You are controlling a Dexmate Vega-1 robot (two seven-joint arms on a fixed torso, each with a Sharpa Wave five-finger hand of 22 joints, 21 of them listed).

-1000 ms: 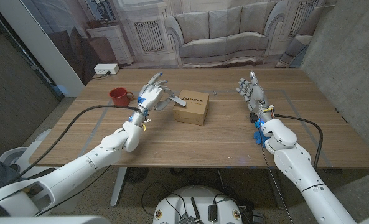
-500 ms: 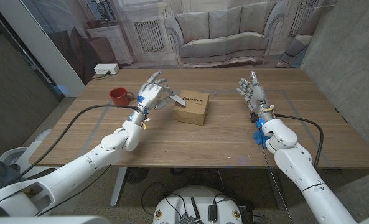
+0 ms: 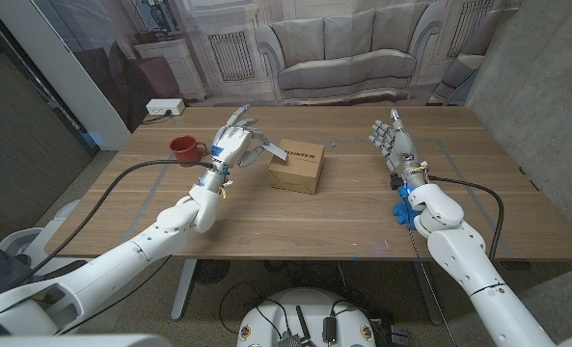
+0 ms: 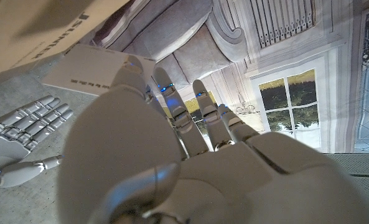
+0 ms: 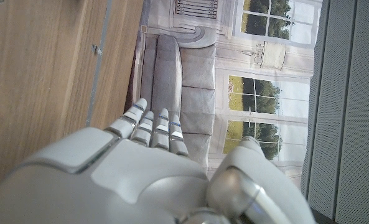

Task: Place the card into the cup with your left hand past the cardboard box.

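The card [image 3: 269, 151] sits left of center in the head view, pinched at the fingertips of the left hand [image 3: 232, 147], just beside the box [image 3: 297, 166]. The cup [image 3: 183, 148] stands further left, near that hand. Step in hand: carry to cup. Next move likely calls for swinging left and lowering the card over the rim. The right hand [image 3: 393, 143] is released, fingers apart, above the bench [image 3: 343, 217].

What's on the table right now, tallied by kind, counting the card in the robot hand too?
Cups: 1, the red cup
Cardboard boxes: 1, the cardboard box
Cards: 1, the card held by the left robot hand
Blue items: 1, a small blue object beside the right arm, too small to identify
Power strips: 1, the white power strip at the back left
Total: 5
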